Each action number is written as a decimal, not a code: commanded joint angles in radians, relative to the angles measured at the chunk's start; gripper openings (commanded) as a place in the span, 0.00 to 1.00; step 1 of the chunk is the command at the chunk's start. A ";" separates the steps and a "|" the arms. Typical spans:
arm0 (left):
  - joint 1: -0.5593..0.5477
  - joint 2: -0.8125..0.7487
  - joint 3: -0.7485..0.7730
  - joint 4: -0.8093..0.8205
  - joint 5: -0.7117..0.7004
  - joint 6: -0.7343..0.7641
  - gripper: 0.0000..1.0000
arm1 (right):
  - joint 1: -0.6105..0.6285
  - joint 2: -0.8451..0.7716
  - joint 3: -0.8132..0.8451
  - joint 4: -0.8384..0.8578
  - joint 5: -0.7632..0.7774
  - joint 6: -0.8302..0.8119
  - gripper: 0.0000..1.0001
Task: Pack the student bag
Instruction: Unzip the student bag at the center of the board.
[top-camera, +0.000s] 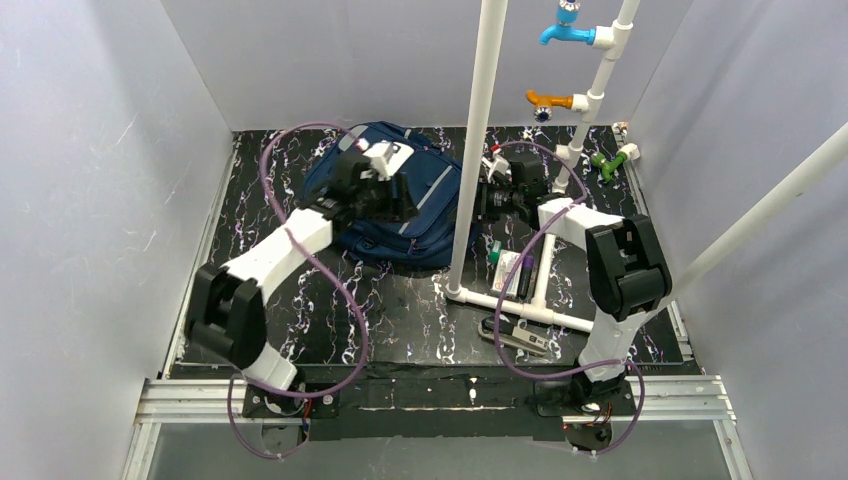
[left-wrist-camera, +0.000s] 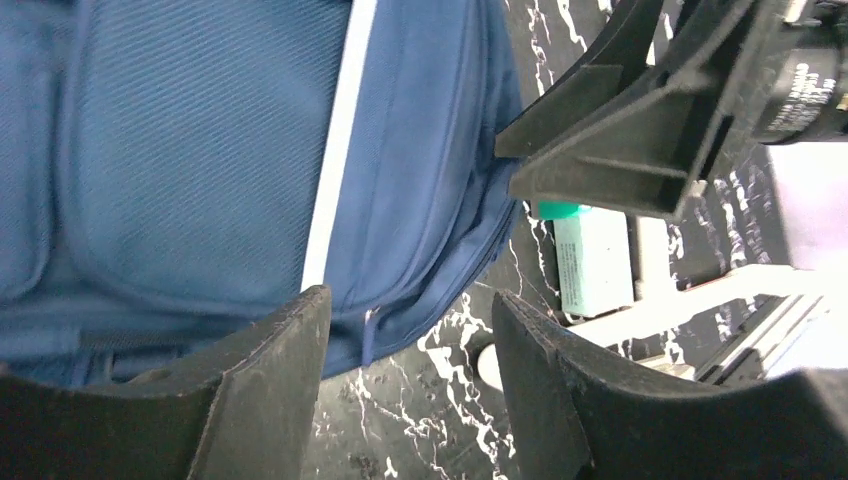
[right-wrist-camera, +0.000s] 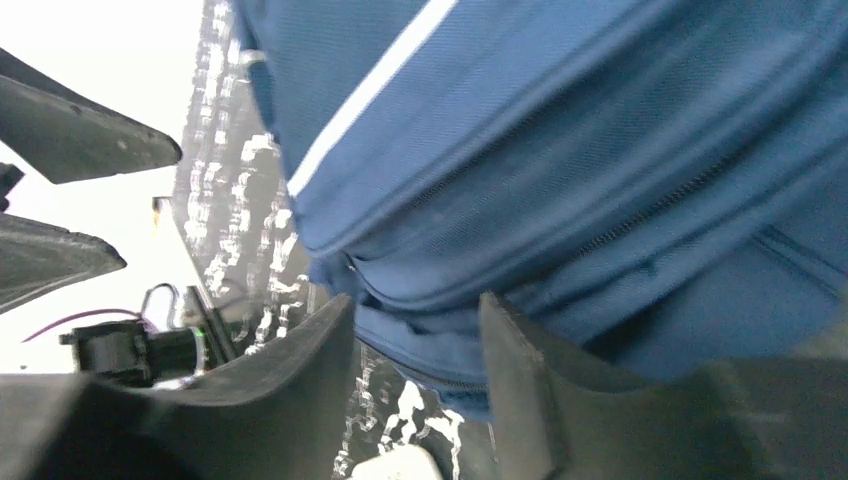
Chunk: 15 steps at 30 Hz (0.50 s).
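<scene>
Black fingers (left-wrist-camera: 260, 400) of the left hand (left-wrist-camera: 410, 310) fill the bottom of its wrist view. They stand moderately wide apart with nothing between them, and through the gap show the bag's lower edge and the black, white-veined counter (left-wrist-camera: 420, 410). Just beyond the tips lies the student bag (left-wrist-camera: 200, 150), its navy fabric crossed by a pale stripe and its zipped edge resting on the counter. To the right of the bag in that view sits a small pale box with a green cap (left-wrist-camera: 592, 262), just beside a low white pipe (left-wrist-camera: 690, 298) that lies on the counter.

The right hand (right-wrist-camera: 415, 310) is likewise parted to a middling width and grips nothing. Its tips sit close against the bag's zipped side seam, though whether they touch the fabric cannot be told.

From above, the bag lies flat at the far middle of the counter, left of an upright white pipe (top-camera: 478, 130). The left hand hovers over the bag's right half, and the right hand reaches in from the other side of that pipe toward the bag's right edge. The two hands face each other, close but apart. A grey tool (top-camera: 515, 335) lies on the counter nearer the arm bases. A blue tap (top-camera: 562, 32) and an orange tap sit along a slanted pipe at the far right, and a green tap sits low to the right of it.
</scene>
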 joint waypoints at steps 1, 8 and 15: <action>-0.093 0.171 0.218 -0.127 -0.086 0.167 0.59 | -0.009 -0.111 0.033 -0.185 0.203 -0.069 0.67; -0.196 0.410 0.462 -0.178 -0.344 0.322 0.60 | -0.024 -0.169 0.086 -0.398 0.395 -0.217 0.98; -0.257 0.504 0.541 -0.189 -0.457 0.377 0.60 | -0.024 -0.297 0.048 -0.533 0.599 -0.165 0.98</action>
